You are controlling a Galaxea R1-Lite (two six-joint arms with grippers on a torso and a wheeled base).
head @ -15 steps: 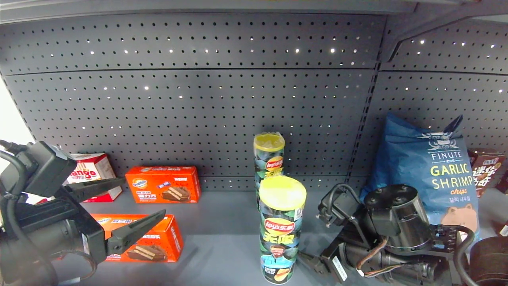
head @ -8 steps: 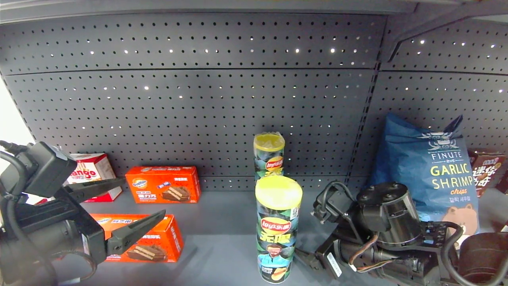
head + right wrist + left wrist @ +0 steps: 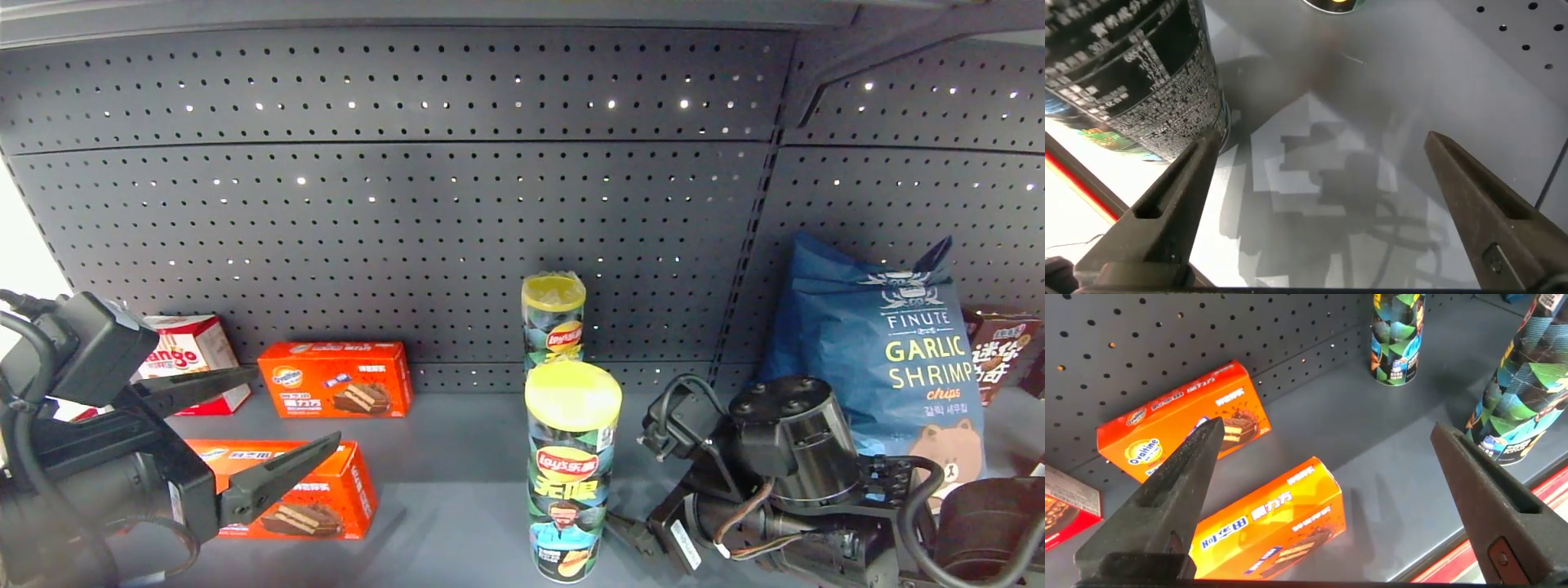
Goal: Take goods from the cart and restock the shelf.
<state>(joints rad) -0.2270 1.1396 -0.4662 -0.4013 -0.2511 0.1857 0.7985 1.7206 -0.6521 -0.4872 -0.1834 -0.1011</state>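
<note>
1. The right end effector (image 3: 1320, 145) sits low on the shelf floor (image 3: 457, 457), just right of the front chip can (image 3: 571, 474). Its fingers are spread wide with only bare shelf between them. The can stands just outside one finger (image 3: 1167, 204); whether they touch cannot be told.
2. The left end effector (image 3: 295, 407) hangs well to the left of the front chip can, nearer the camera. Its fingers are spread apart and grip nothing.
3. The front chip can stands upright near the shelf's front edge, its yellow lid on.
4. A near orange box (image 3: 351, 490) lies flat to the left of the front chip can, partly behind the left end effector's lower finger (image 3: 277, 474).
5. A rear chip can (image 3: 553, 322) stands upright directly behind the front chip can, close to the pegboard back wall (image 3: 408, 220).
6. A far orange box (image 3: 335, 380) lies left of and behind the front chip can, against the wall.
7. A red-and-white box (image 3: 192, 355) sits farther left again.
8. A blue chip bag (image 3: 882, 351) leans upright right of and behind the front chip can, with a brown box (image 3: 1000, 343) beyond it.
</note>
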